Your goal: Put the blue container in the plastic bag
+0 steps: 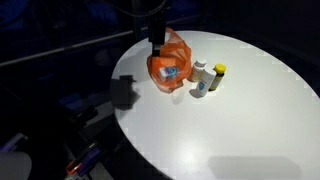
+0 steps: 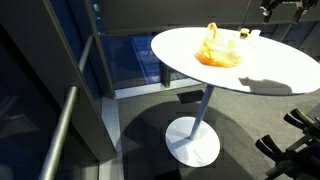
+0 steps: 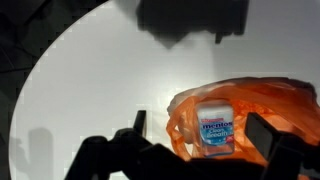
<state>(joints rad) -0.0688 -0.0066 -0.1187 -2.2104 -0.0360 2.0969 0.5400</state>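
Note:
The blue container [image 3: 216,130], a Mentos tub with a white lid, lies inside the orange plastic bag [image 3: 270,100] on the white round table [image 3: 90,80]. In the wrist view my gripper [image 3: 203,132] is open. Its two dark fingers stand wide on either side of the tub and do not touch it. In an exterior view the gripper [image 1: 157,42] hangs just above the bag [image 1: 168,62], with the tub [image 1: 170,72] showing at the bag's mouth. The bag also shows in the other exterior view [image 2: 215,52].
Three small bottles stand next to the bag: two white ones [image 1: 200,80] and one with a yellow cap [image 1: 218,75]. The table [image 1: 240,120] has a curved edge, with dark floor around it. It stands on a single pedestal [image 2: 195,140].

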